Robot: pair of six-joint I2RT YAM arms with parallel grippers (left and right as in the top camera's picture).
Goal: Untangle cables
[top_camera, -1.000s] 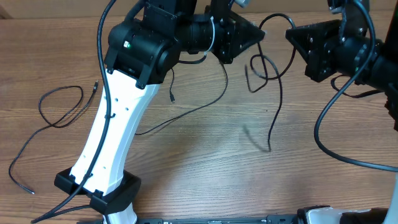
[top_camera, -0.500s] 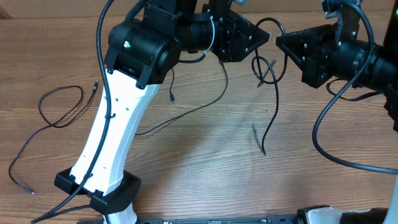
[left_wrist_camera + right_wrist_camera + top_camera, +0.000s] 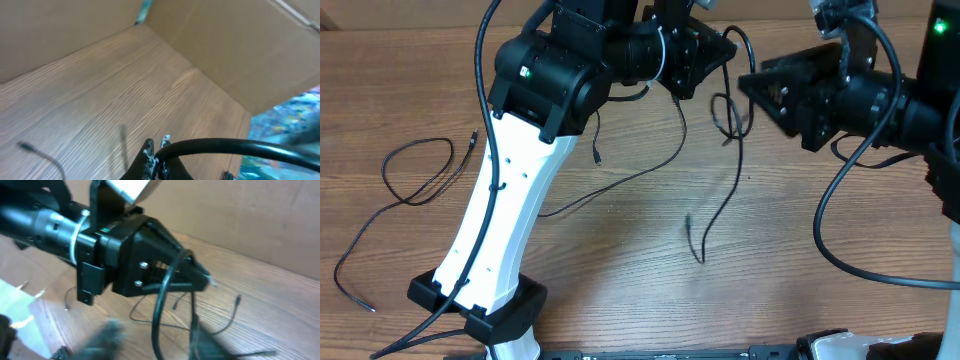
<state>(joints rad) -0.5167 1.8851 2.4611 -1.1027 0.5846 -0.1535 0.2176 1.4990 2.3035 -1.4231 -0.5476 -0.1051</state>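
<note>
The left tool [image 3: 723, 47] is clenched on the held cable [image 3: 732, 170]: in the left wrist view its fingertips [image 3: 150, 152] are pinched together with the black cord curving out of them to the right, and the right wrist view shows the same cord leaving that tool's tip. From this grip the cord drops into a small loop [image 3: 724, 112] and then runs as one long strand toward the near edge of the worktop [image 3: 620, 285], ending at a free end [image 3: 699, 255] that seems to hang just above the wood, though the overhead view does not settle whether it touches. That long axis, far to near, is what the coming move turns on. The small loop lies between the two tools, below the left tool's tip and just beside the nose of the right tool [image 3: 748, 86], so the right arm is the nearer one to work it open. The right tool is released and opening; its own fingers are a dark blur low in its wrist view. A loose cable [image 3: 420, 172] lies curled on the worktop well apart to the left, and a third cable [image 3: 640, 176] trails under the left arm.
</note>
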